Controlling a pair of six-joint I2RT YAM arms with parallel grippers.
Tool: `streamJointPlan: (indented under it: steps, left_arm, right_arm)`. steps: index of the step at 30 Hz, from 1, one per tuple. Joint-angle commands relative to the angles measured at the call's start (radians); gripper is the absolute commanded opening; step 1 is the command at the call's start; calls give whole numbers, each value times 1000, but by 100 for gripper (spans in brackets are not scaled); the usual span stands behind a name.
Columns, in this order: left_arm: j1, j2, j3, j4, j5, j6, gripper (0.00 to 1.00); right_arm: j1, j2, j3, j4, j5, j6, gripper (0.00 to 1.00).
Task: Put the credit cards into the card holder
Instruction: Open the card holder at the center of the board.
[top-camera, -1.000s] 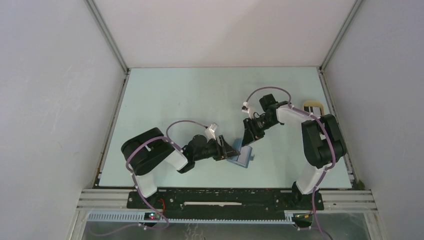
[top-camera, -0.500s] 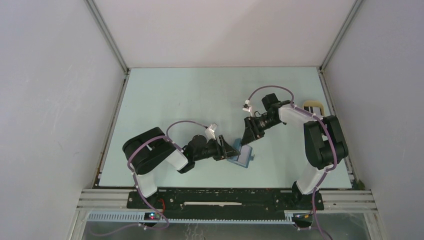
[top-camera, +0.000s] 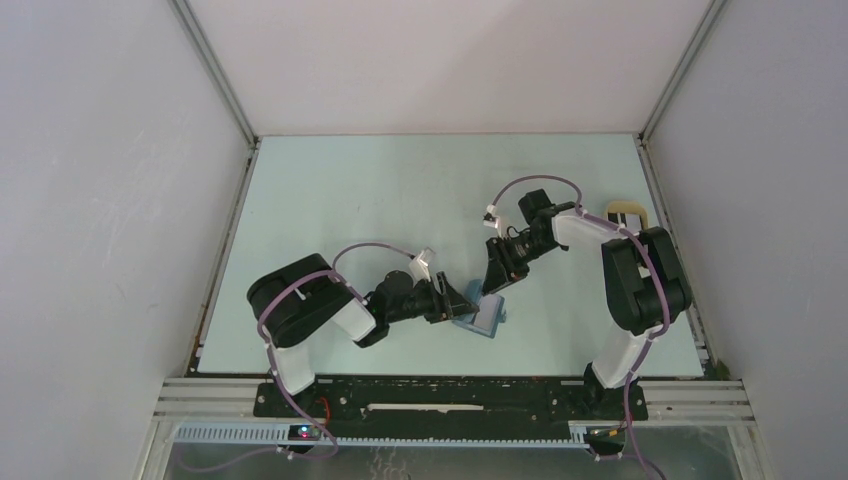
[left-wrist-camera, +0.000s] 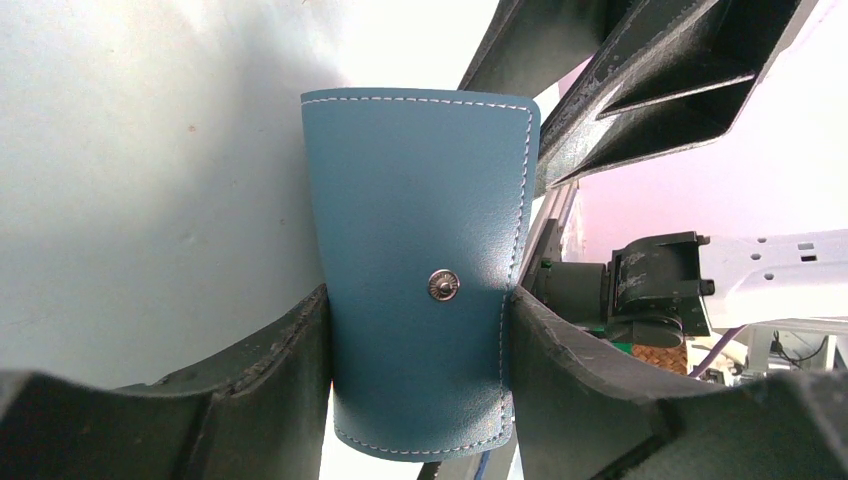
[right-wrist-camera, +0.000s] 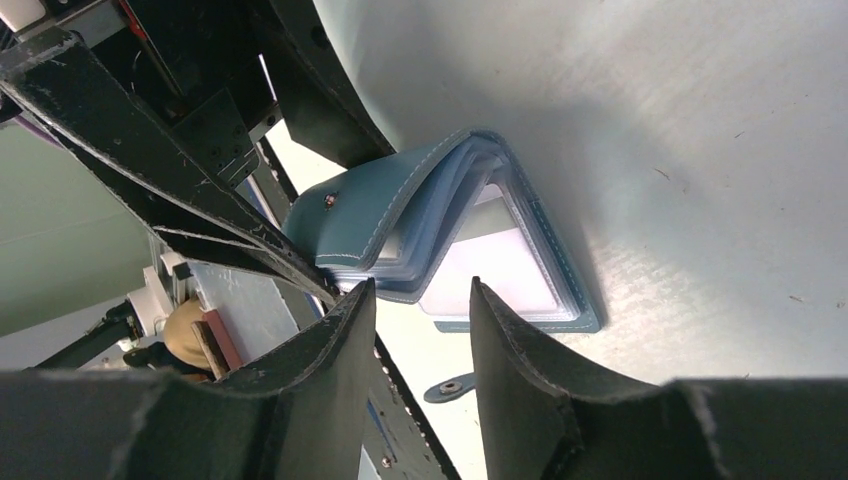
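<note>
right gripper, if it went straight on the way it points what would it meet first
The card holder, probably its fanned open pocket stack, which lies straight ahead of the open right gripper. The left gripper holds its flap. How close it is is hard to tell.

Quick tally: one card holder (top-camera: 483, 318), teal, low in the middle of the frame, with one snap stud (left-wrist-camera: 443, 285) on its flap. Two arms, a left arm (top-camera: 310, 305) and a right arm (top-camera: 640, 270), so two tools: left tool (top-camera: 462, 300) and right tool (top-camera: 493, 283). One beige tray (top-camera: 627, 212) at the right edge of the one surface (top-camera: 350, 200). How many credit cards sit in the sleeves can't be told.
</note>
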Motion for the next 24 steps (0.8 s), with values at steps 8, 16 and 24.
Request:
streamJointPlan:
  steps: [8,16,24]
  left_arm:
    - [12,10,-18,130,36,-27,62]
    - [14,11,-21,141,46,-26,66]
    - [19,15,-27,150,51,-28,67]
  right_arm:
    - [5,19,30,13,64,-6,47]
    - [7,26,30,11,76,-13,49]
    - [11,35,29,11,88,-22,50]
